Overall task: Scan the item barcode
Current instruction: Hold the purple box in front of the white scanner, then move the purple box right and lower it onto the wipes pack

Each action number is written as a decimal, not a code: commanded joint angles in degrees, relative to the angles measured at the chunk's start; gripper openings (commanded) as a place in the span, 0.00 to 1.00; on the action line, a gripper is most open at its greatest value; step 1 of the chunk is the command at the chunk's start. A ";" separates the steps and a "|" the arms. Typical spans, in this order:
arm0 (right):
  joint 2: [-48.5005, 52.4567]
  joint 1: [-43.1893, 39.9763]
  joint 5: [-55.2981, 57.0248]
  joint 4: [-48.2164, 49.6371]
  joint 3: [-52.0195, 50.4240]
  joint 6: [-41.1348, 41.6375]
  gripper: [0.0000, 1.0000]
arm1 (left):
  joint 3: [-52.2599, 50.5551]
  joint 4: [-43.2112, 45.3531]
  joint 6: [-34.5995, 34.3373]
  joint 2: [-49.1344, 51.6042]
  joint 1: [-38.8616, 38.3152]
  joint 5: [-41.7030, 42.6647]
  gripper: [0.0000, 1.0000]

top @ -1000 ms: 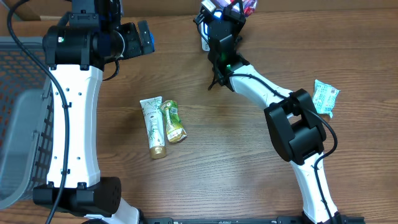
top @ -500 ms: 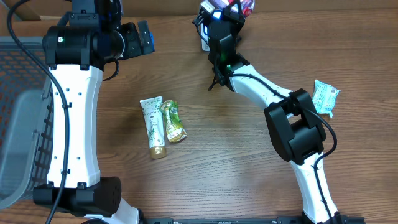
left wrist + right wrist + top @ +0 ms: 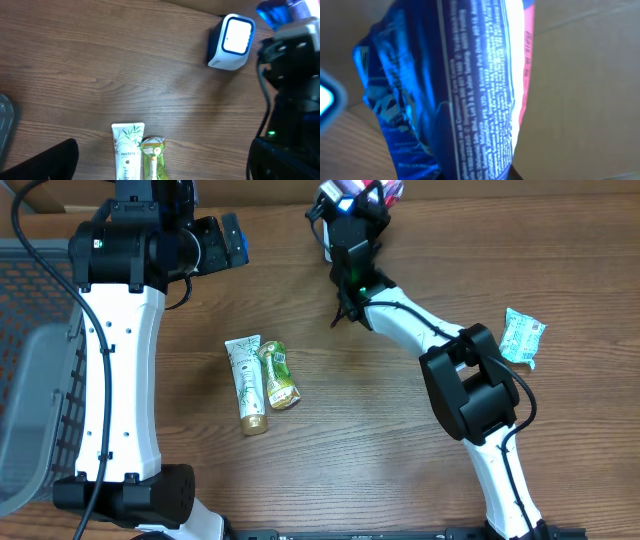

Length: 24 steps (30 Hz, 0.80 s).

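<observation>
I am looking down on the wooden table, with the grey mesh basket at its edge, outboard of my left arm. My right arm reaches to the far side of the table. There the right gripper is clamped on the blue packet, whose fine white print and red edge fill the right wrist view. The scanner, a small white box with a lit blue-white face, sits just beside that gripper, on its left-arm side. I cannot tell from here whether a barcode faces it.

My left gripper hangs with its jaws spread wide and nothing between them, pointing across toward the scanner. Well apart from both grippers, nearer the arm bases, a white tube and a green tube lie side by side, touching. A teal packet lies beyond the right arm's elbow, far from either tool.
</observation>
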 commanded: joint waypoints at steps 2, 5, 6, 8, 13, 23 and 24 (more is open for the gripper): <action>-6.91 2.10 1.05 -8.48 0.72 11.30 0.04 | 0.48 0.11 1.11 0.04 -0.39 0.44 1.00; -14.53 2.43 -0.94 -20.79 0.72 20.87 0.04 | 0.48 0.11 1.11 0.04 -0.39 0.44 0.99; -16.63 2.54 -1.97 -24.33 0.72 23.85 0.04 | 0.48 0.11 1.09 0.04 -0.39 0.44 0.99; -21.07 2.64 -5.01 -32.00 0.72 31.41 0.04 | 0.48 0.09 1.09 0.04 -0.39 0.42 1.00; -32.35 1.07 -25.49 -52.65 0.72 55.23 0.04 | 0.48 0.11 1.09 0.04 -0.39 0.42 1.00; -38.73 -18.36 -61.55 -78.34 0.28 84.17 0.04 | 0.48 0.09 1.09 0.04 -0.39 0.42 1.00; -38.18 -20.37 -61.51 -80.46 -0.39 85.68 0.04 | 0.48 0.11 1.09 0.04 -0.39 0.44 1.00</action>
